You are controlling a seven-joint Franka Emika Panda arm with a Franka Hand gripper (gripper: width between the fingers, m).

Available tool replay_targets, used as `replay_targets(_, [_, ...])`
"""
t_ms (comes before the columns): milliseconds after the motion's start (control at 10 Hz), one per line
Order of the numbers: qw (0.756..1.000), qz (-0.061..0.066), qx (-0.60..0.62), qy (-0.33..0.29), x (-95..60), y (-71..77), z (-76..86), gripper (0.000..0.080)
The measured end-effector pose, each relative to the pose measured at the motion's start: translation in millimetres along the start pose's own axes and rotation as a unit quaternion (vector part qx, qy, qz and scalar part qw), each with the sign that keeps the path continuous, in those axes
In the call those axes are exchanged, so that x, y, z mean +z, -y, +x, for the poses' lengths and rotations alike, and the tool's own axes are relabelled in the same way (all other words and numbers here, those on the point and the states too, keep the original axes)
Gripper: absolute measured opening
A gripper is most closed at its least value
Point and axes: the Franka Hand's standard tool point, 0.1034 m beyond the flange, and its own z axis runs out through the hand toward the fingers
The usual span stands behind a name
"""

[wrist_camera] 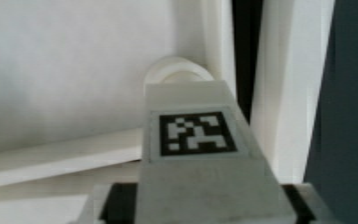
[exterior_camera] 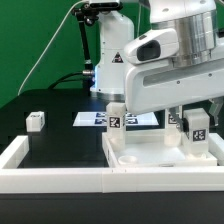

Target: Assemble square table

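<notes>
The white square table top (exterior_camera: 150,155) lies flat inside the corner of the border wall. A short white tagged leg (exterior_camera: 198,127) stands at its near corner on the exterior view's right, and my gripper (exterior_camera: 190,112) reaches down over it. In the wrist view this leg (wrist_camera: 197,130) runs out from between the dark fingers (wrist_camera: 297,200), which press on both of its sides. Its rounded end meets the table top (wrist_camera: 69,90). Another tagged leg (exterior_camera: 115,116) stands upright at the far corner on the exterior view's left. A third leg (exterior_camera: 37,121) lies apart on the black table.
The low white border wall (exterior_camera: 50,165) runs along the front and up both sides. The marker board (exterior_camera: 92,118) lies flat behind the table top. My arm's base and cables stand at the back, in front of a green backdrop.
</notes>
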Motion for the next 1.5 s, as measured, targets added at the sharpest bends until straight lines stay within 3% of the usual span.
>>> replay_targets(500, [1.000, -0.004, 0.025, -0.016, -0.3, 0.5, -0.5, 0.0291])
replay_targets(900, [0.982, -0.003, 0.182, -0.048, 1.2, 1.8, -2.5, 0.0291])
replay_targets(1500, [0.907, 0.015, 0.417, -0.053, 4.3, 14.5, -1.6, 0.0291])
